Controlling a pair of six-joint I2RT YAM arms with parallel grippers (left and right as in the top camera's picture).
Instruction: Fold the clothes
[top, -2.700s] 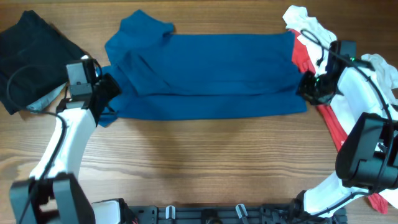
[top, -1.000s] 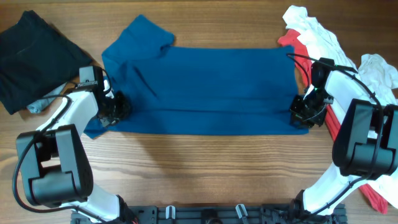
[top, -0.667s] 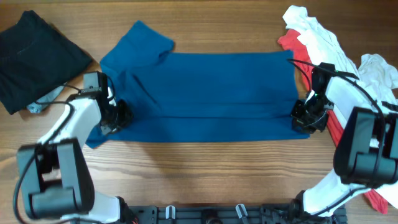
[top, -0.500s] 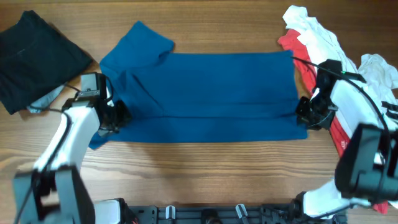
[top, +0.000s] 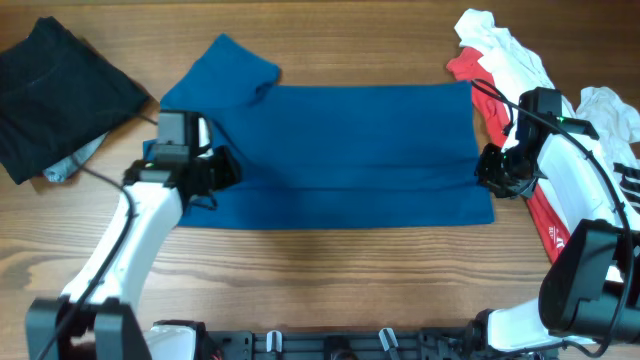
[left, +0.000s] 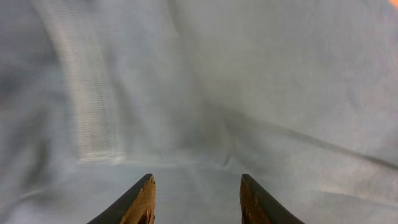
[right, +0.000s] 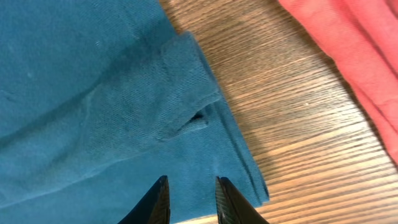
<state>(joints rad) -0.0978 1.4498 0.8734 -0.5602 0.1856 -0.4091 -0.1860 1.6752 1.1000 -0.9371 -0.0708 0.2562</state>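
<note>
1 blue polo shirt (top: 350, 140) spread on table (top: 330, 280), 1 red T-shirt (top: 465, 68), 2 white garments (top: 500, 45), 1 black garment (top: 60, 90), left gripper (left: 196, 186) jaws apart, empty, right gripper (right: 191, 186) barely parted, empty

Left tool (left: 196, 180) parted; right tool (right: 191, 182) narrow, grip unclear.

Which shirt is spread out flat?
The blue shirt, in the middle. The red shirt and the white shirt lie crumpled at the right, the black cloth bunched at the left.

Wooden table (top: 330, 290) bears blue polo (top: 350, 140), black cloth (top: 60, 90), red shirt (top: 465, 68), white shirts (top: 500, 45).
</note>
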